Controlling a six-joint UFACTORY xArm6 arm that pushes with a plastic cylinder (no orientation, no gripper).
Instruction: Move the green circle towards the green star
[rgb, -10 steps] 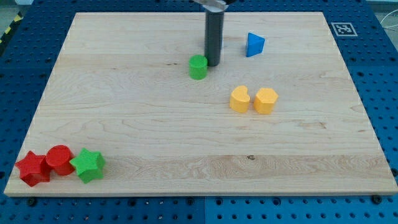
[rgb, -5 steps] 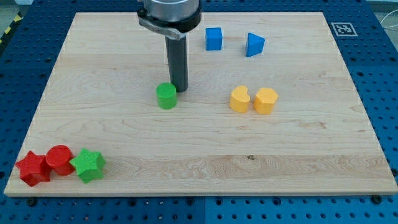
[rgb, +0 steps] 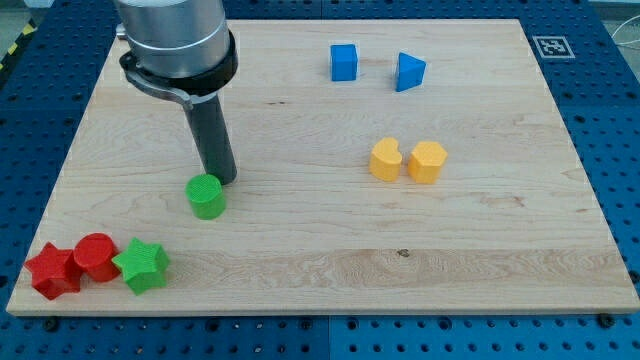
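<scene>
The green circle (rgb: 207, 196) lies left of the board's middle, in the lower half. My tip (rgb: 224, 179) touches its upper right side. The rod rises from there to the view's top left. The green star (rgb: 141, 265) sits near the board's bottom left corner, below and left of the circle, with a clear gap between them.
A red circle (rgb: 96, 256) and a red star (rgb: 53, 271) sit just left of the green star. A blue cube (rgb: 344, 62) and a blue triangle (rgb: 409, 72) lie at the top. A yellow heart (rgb: 385, 159) and a yellow hexagon (rgb: 427, 161) lie at right of centre.
My tip has slid down and to the left, pushing the green circle with it from the board's upper middle towards the green star.
</scene>
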